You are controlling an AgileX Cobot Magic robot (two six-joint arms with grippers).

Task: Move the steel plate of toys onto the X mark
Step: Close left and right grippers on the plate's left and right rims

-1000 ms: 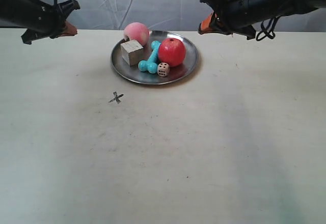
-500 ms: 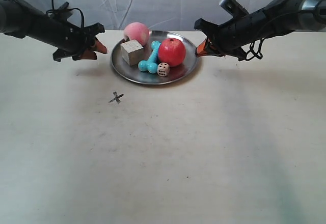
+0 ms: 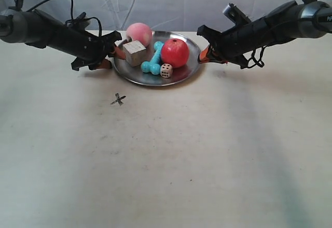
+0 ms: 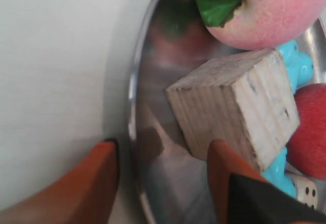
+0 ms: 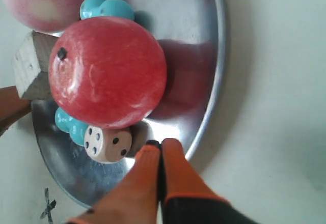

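Observation:
The steel plate (image 3: 155, 81) lies at the table's back, holding a red apple (image 3: 174, 52), pink peach (image 3: 139, 33), wooden cube (image 3: 134, 53), turquoise dumbbell (image 3: 153, 59) and die (image 3: 166, 71). The X mark (image 3: 118, 99) is on the table in front of the plate's left side. My left gripper (image 4: 163, 147) is open and straddles the plate's rim (image 4: 133, 107), one finger outside, one inside next to the cube (image 4: 234, 107). My right gripper (image 5: 160, 145) is shut with nothing in it, its tips over the rim (image 5: 206, 117) near the die (image 5: 107, 143).
A pale wrinkled backdrop (image 3: 171, 0) hangs just behind the plate. The left arm (image 3: 46, 28) reaches in from the exterior view's left, the right arm (image 3: 270, 26) from its right. The tabletop (image 3: 181, 160) is plain off-white.
Both arms have come down and inward to the plate's two sides. The left gripper now spans the rim, and the right gripper's tips reach over it. The plate and toys have not moved.

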